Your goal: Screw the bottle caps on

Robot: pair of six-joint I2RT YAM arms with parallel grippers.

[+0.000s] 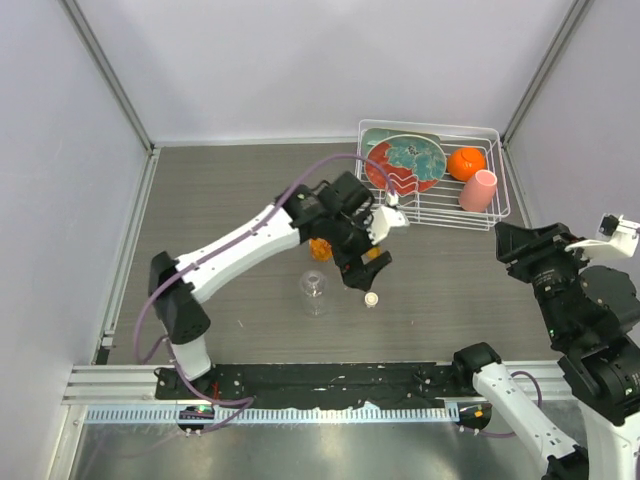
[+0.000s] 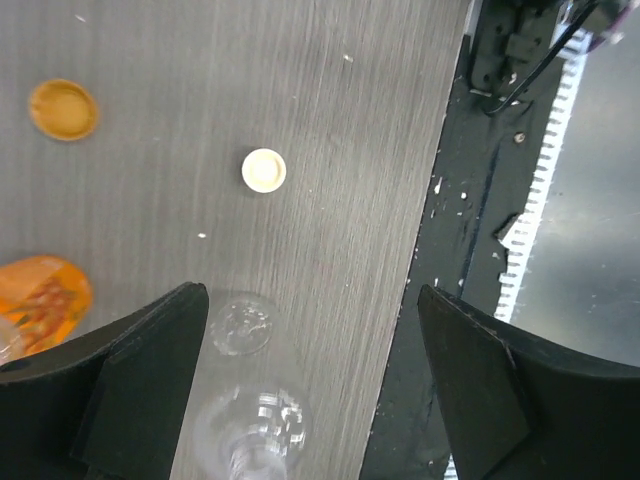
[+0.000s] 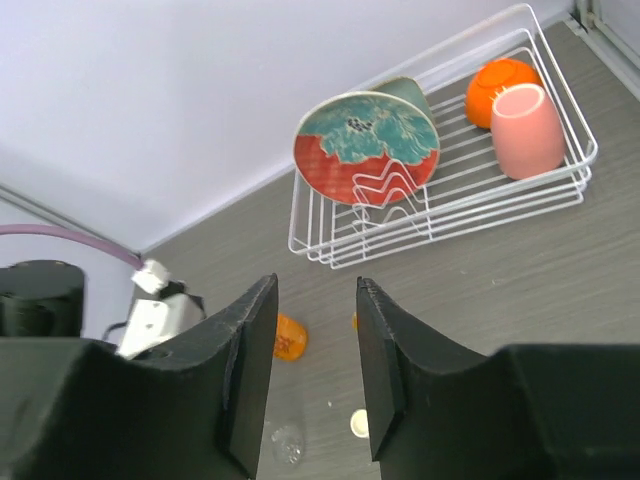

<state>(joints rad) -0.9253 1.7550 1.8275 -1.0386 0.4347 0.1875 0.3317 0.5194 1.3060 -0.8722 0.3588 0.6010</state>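
While the cream-white cap [image 2: 264, 170] lies loose on the table [image 1: 220, 200], the orange cap [image 2: 63, 109] sits off to one side of it, well apart, and neither one is on a bottle! The clear bottle [image 1: 314, 290] is near the cream-white cap, its neck bare, and the orange bottle [image 2: 40, 300] is just beyond it, partly tucked under the arm. Right above this little cluster hangs the left gripper [image 2: 312, 300], jaws spread wide and nothing between them. Over on the far side the right gripper [image 3: 315, 290] is held high, jaws only narrowly apart and gripping nothing. At the back right of the table, a white wire rack [image 3: 450, 210] carries a patterned plate [image 3: 366, 145], an orange bowl [image 3: 500, 85] and a pink cup [image 3: 528, 130].
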